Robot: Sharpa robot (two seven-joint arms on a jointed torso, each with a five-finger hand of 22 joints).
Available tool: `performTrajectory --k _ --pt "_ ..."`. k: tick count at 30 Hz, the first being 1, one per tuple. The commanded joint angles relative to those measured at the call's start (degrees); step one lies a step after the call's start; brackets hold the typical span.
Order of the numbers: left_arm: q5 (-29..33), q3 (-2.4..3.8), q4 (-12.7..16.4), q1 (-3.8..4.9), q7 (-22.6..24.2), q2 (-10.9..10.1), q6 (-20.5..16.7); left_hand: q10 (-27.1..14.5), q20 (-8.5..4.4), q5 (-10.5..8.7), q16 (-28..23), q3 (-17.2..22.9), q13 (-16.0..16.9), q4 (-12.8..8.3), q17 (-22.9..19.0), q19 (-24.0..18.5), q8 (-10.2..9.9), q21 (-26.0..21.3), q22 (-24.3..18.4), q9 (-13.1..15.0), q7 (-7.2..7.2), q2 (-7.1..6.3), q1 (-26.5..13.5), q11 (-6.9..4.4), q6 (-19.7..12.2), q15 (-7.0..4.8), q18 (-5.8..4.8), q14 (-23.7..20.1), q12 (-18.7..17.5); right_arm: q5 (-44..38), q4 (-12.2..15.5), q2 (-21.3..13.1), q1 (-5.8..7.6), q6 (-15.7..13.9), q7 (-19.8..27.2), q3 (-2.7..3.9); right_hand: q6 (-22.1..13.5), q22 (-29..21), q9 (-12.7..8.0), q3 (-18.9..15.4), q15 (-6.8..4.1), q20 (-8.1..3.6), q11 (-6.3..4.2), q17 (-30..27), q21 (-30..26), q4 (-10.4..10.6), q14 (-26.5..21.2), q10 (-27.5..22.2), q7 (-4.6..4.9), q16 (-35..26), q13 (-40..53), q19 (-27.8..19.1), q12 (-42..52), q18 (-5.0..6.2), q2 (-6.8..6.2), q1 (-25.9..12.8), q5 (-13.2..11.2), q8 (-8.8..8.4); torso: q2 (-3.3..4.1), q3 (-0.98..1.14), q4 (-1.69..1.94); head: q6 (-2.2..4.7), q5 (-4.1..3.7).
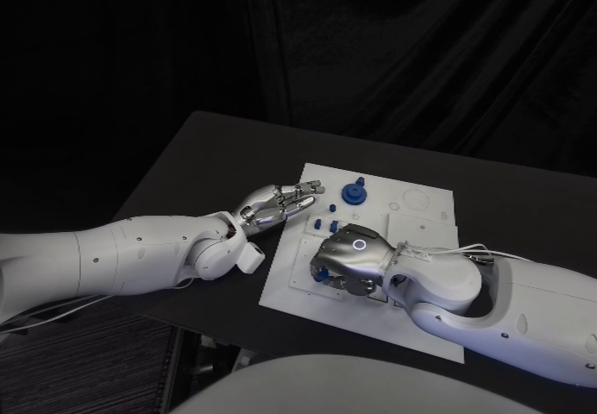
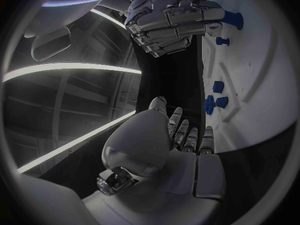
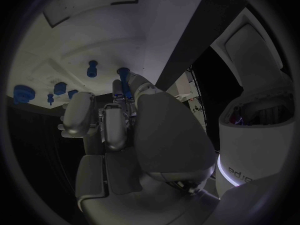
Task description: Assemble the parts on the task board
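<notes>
The right hand [image 1: 348,259] is held knuckles-up over the task board [image 1: 423,226] near its left edge, hiding what is under it; its curled fingers close on a blue part [image 3: 124,83], which the right wrist view shows more plainly. The left hand [image 1: 279,204] hovers at the board's left edge, fingers extended and apart, holding nothing. Other blue parts [image 1: 357,192] stand toward the board's far edge.

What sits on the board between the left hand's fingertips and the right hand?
Head view: small blue parts standing on the task board lie between the left hand and right hand.
</notes>
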Motion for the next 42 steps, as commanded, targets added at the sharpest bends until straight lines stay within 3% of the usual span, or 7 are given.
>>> performTrajectory --k 1,14,17,22,29,35,42 --pt "0.02 0.05 -0.02 -0.07 5.42 0.16 0.59 -0.39 0.42 0.17 -0.21 0.28 -0.09 0.00 -0.06 0.00 -0.25 0.12 0.08 -0.06 -0.01 0.33 0.12 0.08 -0.41 0.24 0.57 -0.02 -0.35 -0.55 0.04 -0.13 -0.12 0.78 -1.36 0.02 0.29 8.64 7.91 0.09 -0.16 -0.14 -1.09 0.04 0.03 0.08 0.10 1.35 0.07 -0.09 0.09 -0.21 0.25 -0.93 0.33 -0.17 0.26 0.17 0.00 -0.05 0.07 0.01 -0.06" --pt "0.02 0.05 -0.37 -0.08 5.07 0.44 0.80 -0.51 0.51 0.18 -0.21 0.42 -0.11 -0.03 -0.06 0.01 -0.30 0.12 0.09 -0.08 0.05 0.49 0.21 0.13 -0.61 0.32 0.59 -0.02 -0.47 -0.55 -0.20 0.07 -0.12 2.55 -1.87 0.02 -0.09 8.53 8.07 0.10 -0.09 -0.11 -0.98 -0.40 -0.38 0.15 -0.09 0.99 0.07 -0.43 0.10 -0.40 -0.23 -0.86 0.24 -0.56 0.14 -0.20 0.01 -0.05 -0.02 0.01 0.04" --pt "0.02 0.05 -0.45 -0.09 4.99 0.51 0.88 -0.57 0.57 0.17 -0.21 0.49 -0.11 -0.03 -0.06 0.02 -0.32 0.13 0.11 -0.09 0.08 0.58 0.24 0.17 -0.72 0.38 0.60 -0.02 -0.51 -0.55 -0.59 0.33 -0.18 3.04 -2.29 0.02 -3.21 8.29 7.60 0.32 0.19 0.10 -0.66 -0.94 -1.31 0.37 -0.44 -0.24 0.34 -0.90 0.13 -0.85 -1.15 -0.73 0.03 -1.15 -0.91 -2.32 0.01 -0.08 0.06 0.01 -0.19" --pt "0.02 0.05 -0.50 -0.10 4.93 0.59 0.97 -0.65 0.63 0.18 -0.21 0.57 -0.12 -0.03 -0.06 0.02 -0.32 0.13 0.11 -0.09 0.12 0.68 0.28 0.22 -0.73 0.43 0.60 -0.02 -0.58 -0.55 -1.12 0.60 -0.56 3.39 -2.86 0.02 -10.19 7.77 5.93 0.31 0.83 0.66 0.42 -2.12 -3.51 1.62 -1.32 -3.77 -1.62 -1.88 0.27 -1.92 -2.71 -0.38 -1.21 -3.09 -3.52 -6.82 -0.03 -0.08 0.07 0.01 -0.20" --pt "0.02 0.05 -0.53 -0.11 4.82 0.56 1.01 -0.65 0.68 0.19 -0.21 0.64 -0.11 -0.04 -0.06 0.03 -0.29 0.13 0.11 -0.07 0.21 0.76 0.31 0.31 -0.58 0.45 0.62 -0.02 -0.53 -0.55 -1.46 0.48 -1.32 2.66 -3.24 0.02 -17.06 6.43 3.51 -1.85 1.09 1.10 1.77 -5.24 -9.51 3.01 -3.89 -11.29 -4.05 -4.43 1.46 -4.77 -3.43 0.58 -2.52 -6.12 -7.34 -9.63 -0.03 -0.08 -0.02 0.01 -0.13" --pt "0.02 0.05 -0.52 -0.14 4.69 0.45 1.08 -0.65 0.69 0.19 -0.21 0.66 -0.10 -0.05 -0.06 0.03 -0.29 0.13 0.10 -0.07 0.24 0.76 0.33 0.36 -0.61 0.47 0.63 -0.02 -0.51 -0.55 -1.36 -0.75 -1.52 -1.29 -1.86 0.02 -19.58 6.26 2.24 -3.67 1.14 1.28 1.91 -5.72 -10.72 3.07 -4.49 -15.13 -5.34 -4.74 2.78 -5.21 -2.15 0.71 -2.49 -6.36 -8.33 -9.49 -0.05 -0.08 0.00 0.01 -0.36" --pt "0.02 0.05 -0.43 -0.20 4.70 0.12 1.01 -0.65 0.71 0.20 -0.21 0.67 -0.10 -0.07 -0.06 0.03 -0.29 0.13 0.10 -0.07 0.27 0.74 0.35 0.41 -0.63 0.49 0.63 -0.02 -0.49 0.57 1.52 -5.09 -1.46 -12.53 0.82 0.19 -22.58 6.19 0.39 -5.85 1.30 1.40 2.01 -6.16 -11.66 4.62 -4.99 -20.34 -6.64 -4.97 4.40 -5.43 0.17 0.80 -3.12 -5.66 -9.13 -9.58 -0.07 -0.02 -0.04 0.01 -0.75"
